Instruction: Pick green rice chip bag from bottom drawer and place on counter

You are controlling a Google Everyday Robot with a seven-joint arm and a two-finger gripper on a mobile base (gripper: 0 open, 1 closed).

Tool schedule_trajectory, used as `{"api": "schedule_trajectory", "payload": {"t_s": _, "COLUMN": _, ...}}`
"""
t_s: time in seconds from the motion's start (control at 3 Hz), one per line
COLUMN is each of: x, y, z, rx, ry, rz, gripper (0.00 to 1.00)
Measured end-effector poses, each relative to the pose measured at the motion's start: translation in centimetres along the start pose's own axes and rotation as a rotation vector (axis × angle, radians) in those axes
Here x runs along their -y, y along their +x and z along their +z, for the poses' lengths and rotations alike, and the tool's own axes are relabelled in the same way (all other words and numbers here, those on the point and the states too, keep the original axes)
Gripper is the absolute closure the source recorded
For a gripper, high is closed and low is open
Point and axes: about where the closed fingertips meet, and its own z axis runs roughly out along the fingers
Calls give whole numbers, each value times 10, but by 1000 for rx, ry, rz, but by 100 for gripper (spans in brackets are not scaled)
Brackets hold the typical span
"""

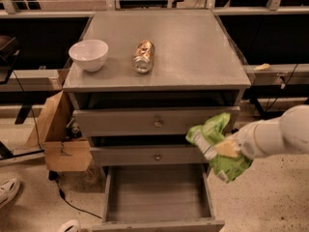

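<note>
Honestly, nothing readable from where I'm standing. The green rice chip bag [212, 129] has white label patches, but I can't make out the print on them. Same with the can [144, 57] on the surface [193, 47]: patterned wrap, no brand I can read. The tool [228, 149] grips the bag above the right side of the open bottom drawer [157, 192].

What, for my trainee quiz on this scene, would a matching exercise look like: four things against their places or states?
1 green rice chip bag
2 white bowl
3 metal can
4 bottom drawer

A lying on its side on the counter
B pulled open
C in the gripper, before the drawer fronts at right
D upright at the counter's left

Pairs: 1-C, 2-D, 3-A, 4-B.
</note>
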Motion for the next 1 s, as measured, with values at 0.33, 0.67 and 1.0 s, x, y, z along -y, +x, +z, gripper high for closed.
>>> {"api": "schedule_trajectory", "payload": {"t_s": 0.33, "x": 27, "y": -61, "z": -68, "rx": 36, "ry": 94, "rz": -55, "gripper": 100}}
{"api": "schedule_trajectory", "payload": {"t_s": 0.67, "x": 54, "y": -119, "z": -128, "rx": 59, "ry": 180, "rz": -73, "gripper": 100}}
{"api": "schedule_trajectory", "payload": {"t_s": 1.0, "x": 78, "y": -172, "z": -172, "rx": 82, "ry": 234, "rz": -64, "gripper": 100}}
